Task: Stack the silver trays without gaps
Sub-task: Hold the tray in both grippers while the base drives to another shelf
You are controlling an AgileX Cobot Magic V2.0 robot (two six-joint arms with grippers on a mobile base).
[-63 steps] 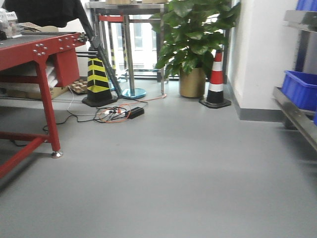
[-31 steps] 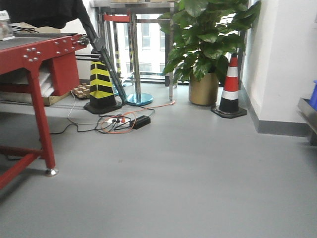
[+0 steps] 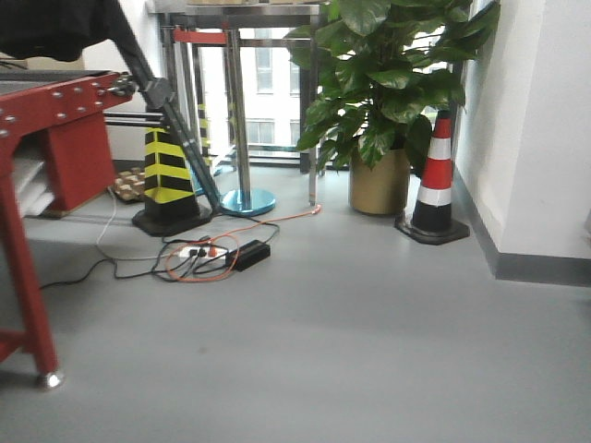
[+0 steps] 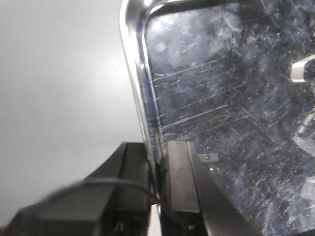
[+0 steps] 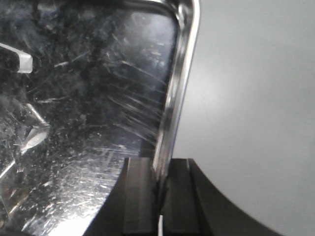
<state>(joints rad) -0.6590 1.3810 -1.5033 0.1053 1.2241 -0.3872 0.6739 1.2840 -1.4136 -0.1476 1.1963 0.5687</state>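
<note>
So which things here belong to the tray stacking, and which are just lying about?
Job: silver tray; left gripper and right gripper, each shut on a tray rim.
Lying about: red table, yellow-black cone, red-white cone, potted plant, floor cables.

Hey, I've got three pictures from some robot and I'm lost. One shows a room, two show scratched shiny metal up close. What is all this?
It is a two-armed robot on a rolling base. The room picture comes from its front camera: grey floor, a red table, a cone, a plant, cables. The other two come from cameras on its wrists. In the left one, the left gripper is clamped on the rim of a silver tray. In the right one, the right gripper clamps a rim likewise, probably the same tray's opposite side.
</note>
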